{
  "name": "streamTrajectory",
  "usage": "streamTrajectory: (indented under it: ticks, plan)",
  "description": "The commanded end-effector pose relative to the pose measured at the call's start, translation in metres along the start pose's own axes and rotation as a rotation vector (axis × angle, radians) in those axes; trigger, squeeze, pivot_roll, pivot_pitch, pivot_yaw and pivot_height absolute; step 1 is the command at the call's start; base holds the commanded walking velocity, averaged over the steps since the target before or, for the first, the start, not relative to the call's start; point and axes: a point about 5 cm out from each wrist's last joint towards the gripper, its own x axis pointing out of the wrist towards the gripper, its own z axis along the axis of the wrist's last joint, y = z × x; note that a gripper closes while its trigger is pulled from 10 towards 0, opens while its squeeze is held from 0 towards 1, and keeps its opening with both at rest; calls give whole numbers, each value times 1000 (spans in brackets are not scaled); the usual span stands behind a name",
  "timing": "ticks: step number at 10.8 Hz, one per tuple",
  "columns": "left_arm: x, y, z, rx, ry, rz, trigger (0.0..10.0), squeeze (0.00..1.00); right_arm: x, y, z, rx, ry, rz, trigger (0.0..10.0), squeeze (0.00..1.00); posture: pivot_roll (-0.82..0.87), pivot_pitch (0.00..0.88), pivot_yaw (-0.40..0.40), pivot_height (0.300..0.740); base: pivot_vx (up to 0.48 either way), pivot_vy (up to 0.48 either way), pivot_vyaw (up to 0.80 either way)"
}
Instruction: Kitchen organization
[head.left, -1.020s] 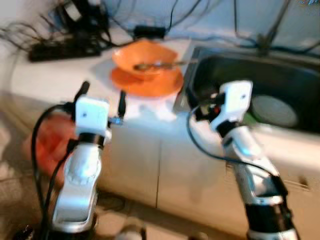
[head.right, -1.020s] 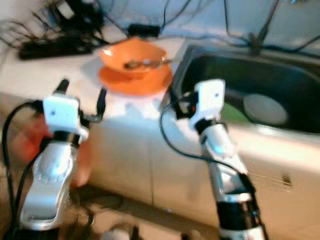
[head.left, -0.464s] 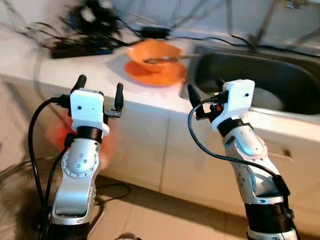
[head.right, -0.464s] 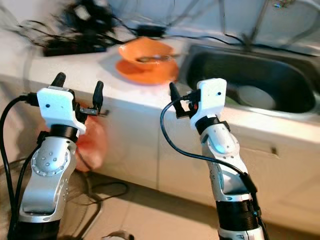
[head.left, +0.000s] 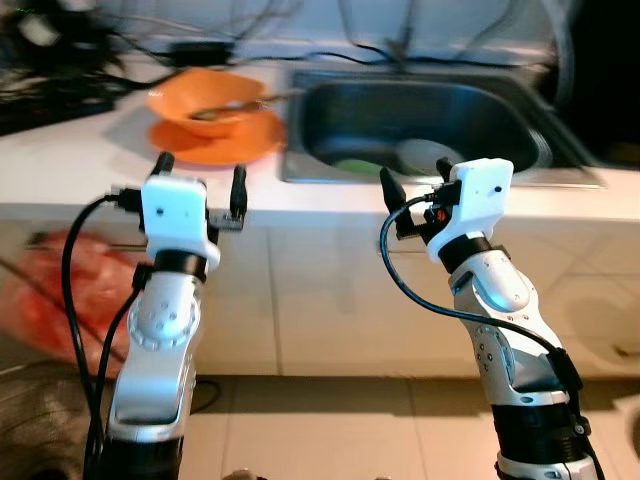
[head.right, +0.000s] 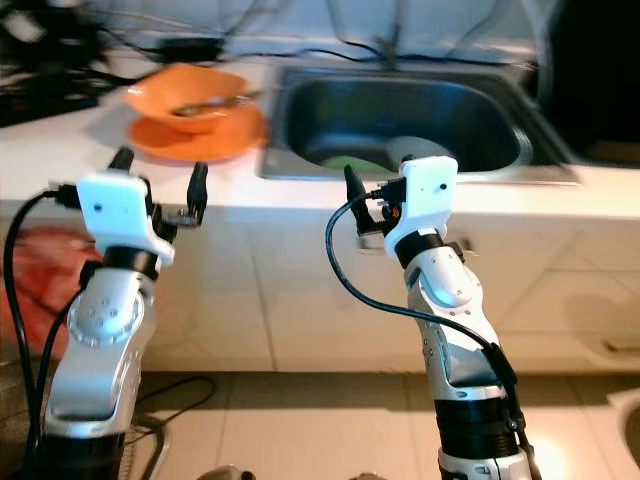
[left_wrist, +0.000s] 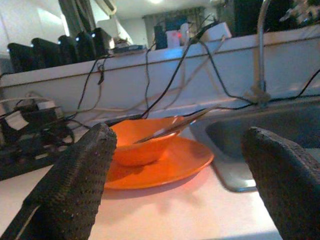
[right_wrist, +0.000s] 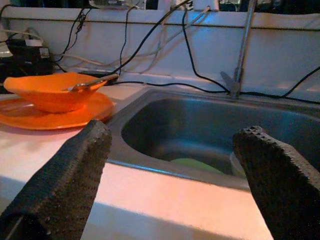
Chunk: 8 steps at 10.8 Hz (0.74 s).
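An orange bowl with a metal spoon in it sits on an orange plate on the white counter, left of the steel sink. Down in the sink lie a white dish and something green. My left gripper is raised in front of the counter edge, just short of the plate, and stands open. My right gripper is raised before the sink's front rim, also open. The bowl and plate lie ahead between the left fingers.
Black cables and power strips clutter the counter's back left. A faucet stem rises behind the sink. A red-orange bag hangs low at the left against the white cabinet fronts. Tiled floor lies below.
The camera has swung right and pulled back, so the sink now sits centred. Both grippers stay raised and open before the counter edge.
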Motion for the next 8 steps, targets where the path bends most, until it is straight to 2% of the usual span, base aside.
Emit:
streamTrajectory:
  ticks: [1, 3, 8]
  plan:
    - [1, 0, -3, -11, 16, 7, 10000, 0, 3, 0, 5, 1, -19, 1, 10000, 0, 59, 74, -20, 740, 0, 0, 0]
    - [7, -1, 1, -28, 1, 5, 10000, 0, 3, 1, 7, -2, -26, 3, 10000, 0, 53, 71, -20, 740, 0, 0, 0]
    - [10, 1, 1, -38, -2, 14, 10000, 0, 4, 0, 8, -6, -31, -3, 10000, 0, 53, 75, -13, 740, 0, -426, 0]
